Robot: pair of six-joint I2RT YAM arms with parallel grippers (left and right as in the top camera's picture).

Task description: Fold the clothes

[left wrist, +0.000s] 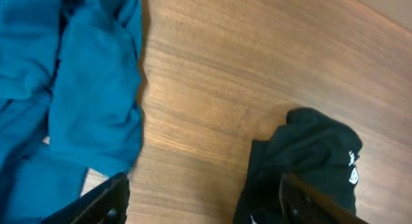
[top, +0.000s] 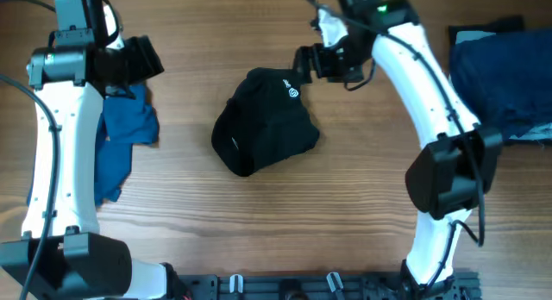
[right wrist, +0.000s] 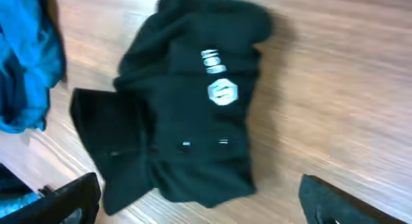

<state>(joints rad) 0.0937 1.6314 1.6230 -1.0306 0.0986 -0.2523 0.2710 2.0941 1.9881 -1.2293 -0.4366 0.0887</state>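
1. The right gripper (right wrist: 198, 185) has its fingers (right wrist: 71, 198) spread wide, with nothing between them.
2. Below those fingers lies the black T-shirt (right wrist: 193, 114), its round white logo (right wrist: 223, 91) and white lettering (right wrist: 212, 60) facing up.
3. From overhead, this gripper sits at the shirt's upper right edge, just beside the logo. I cannot tell whether it touches the cloth.
4. The left gripper (left wrist: 205, 185) also has its fingers (left wrist: 96, 201) well apart and holds nothing. Bare wood shows between them.
5. The T-shirt rests in a crumpled heap near the middle of the table (top: 362, 188), well apart from the left gripper.
6. A bright blue garment (top: 121, 136) lies at the table's left side under the left arm.
7. A dark navy garment (top: 492, 76) lies at the far right edge.
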